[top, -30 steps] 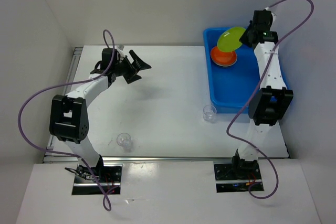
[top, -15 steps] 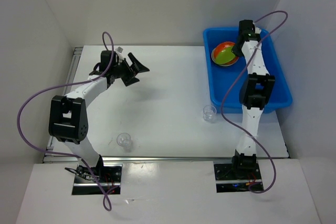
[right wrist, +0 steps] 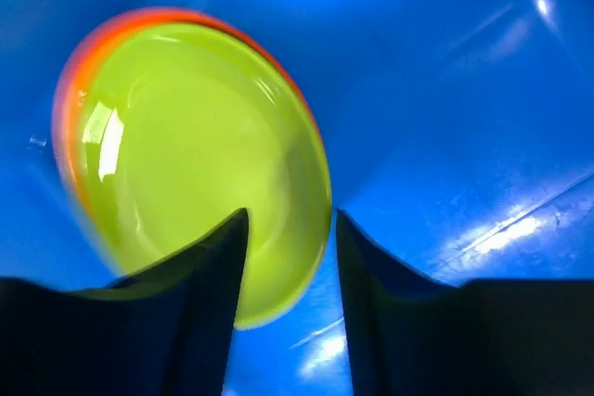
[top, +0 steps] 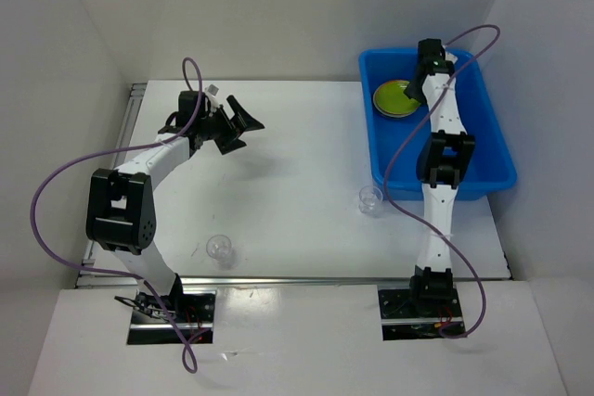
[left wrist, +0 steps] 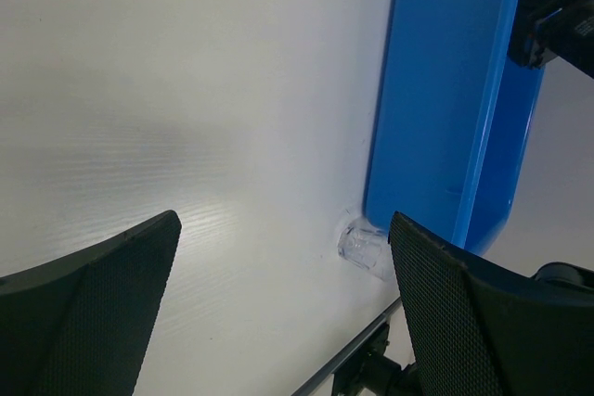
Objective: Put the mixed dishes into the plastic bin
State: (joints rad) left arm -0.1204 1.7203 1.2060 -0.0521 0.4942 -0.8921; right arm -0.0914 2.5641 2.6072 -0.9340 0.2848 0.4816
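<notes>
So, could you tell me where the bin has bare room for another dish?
The bin is bare from the green plate to its near wall, though the right arm stretches above that floor. Its far left corner is crowded: the plate and the right gripper.

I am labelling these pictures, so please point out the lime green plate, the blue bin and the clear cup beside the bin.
lime green plate point(top: 394, 96): top view, middle of its face.
blue plastic bin point(top: 487, 141): top view, bare floor near its right wall.
clear cup point(top: 370, 199): top view, its open mouth.
</notes>
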